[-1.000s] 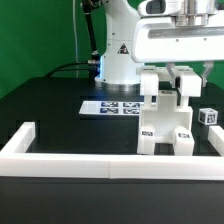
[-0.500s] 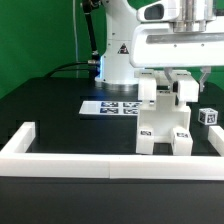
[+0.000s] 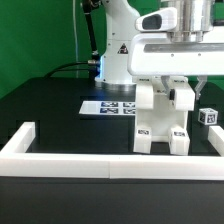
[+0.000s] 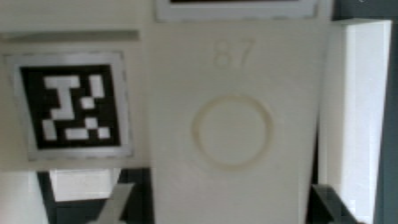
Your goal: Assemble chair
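White plastic makes up much of the exterior view. One white, blocky plastic chair (image 3: 160, 122) stands upright on the black table (image 3: 50, 108), just in front of the exterior view's right end of the flat white marker board (image 3: 110, 106). Two of its legs face the camera, each with one small black-and-white square tag low down.

One robot arm reaches down over the chair. Its gripper (image 3: 182, 88) is closed on an upper part of the chair, with a finger on either side.

One small white cube (image 3: 207, 116) with a black-and-white tag sits apart from the chair, well off the marker board toward the exterior view's right.

One white robot base (image 3: 118, 55) rises just behind the marker board. One long, low white barrier wall (image 3: 100, 166) runs across in front of the board, with a short arm turning back at each end. Several printed tags lie on the board.

In the wrist view, the chair (image 4: 231, 90) fills the picture as one pale flat panel. It carries one whole black-and-white square tag (image 4: 71, 105), one raised oval ring (image 4: 231, 132) and a faint moulded number that is too blurred to read. A second tag (image 4: 235, 8) is cut off at the picture's edge. Two dark fingers (image 4: 125, 200) flank the panel, pressed to its sides.
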Motion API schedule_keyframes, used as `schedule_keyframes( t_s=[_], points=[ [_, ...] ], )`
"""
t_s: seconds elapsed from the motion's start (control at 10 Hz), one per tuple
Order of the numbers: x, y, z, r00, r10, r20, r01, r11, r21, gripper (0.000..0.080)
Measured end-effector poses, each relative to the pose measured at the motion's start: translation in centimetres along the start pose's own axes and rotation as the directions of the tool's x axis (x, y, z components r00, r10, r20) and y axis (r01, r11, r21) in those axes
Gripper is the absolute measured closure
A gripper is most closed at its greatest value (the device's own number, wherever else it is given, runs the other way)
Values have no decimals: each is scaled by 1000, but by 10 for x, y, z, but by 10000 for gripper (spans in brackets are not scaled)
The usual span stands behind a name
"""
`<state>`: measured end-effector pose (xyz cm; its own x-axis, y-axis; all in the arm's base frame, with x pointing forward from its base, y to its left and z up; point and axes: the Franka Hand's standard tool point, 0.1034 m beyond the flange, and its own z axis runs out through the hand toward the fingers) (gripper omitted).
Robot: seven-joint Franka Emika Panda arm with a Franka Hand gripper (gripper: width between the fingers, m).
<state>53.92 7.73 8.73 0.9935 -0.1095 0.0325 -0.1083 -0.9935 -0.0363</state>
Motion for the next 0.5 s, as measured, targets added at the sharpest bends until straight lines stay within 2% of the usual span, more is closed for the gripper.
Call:
schedule_keyframes(
  t_s=[0.3, 0.5],
  points=[
    [-2, 5, 11, 1000, 0, 9, 0, 1000, -10, 511],
    [0, 6, 12, 1000, -2, -4, 2, 1000, -11, 510]
  ],
)
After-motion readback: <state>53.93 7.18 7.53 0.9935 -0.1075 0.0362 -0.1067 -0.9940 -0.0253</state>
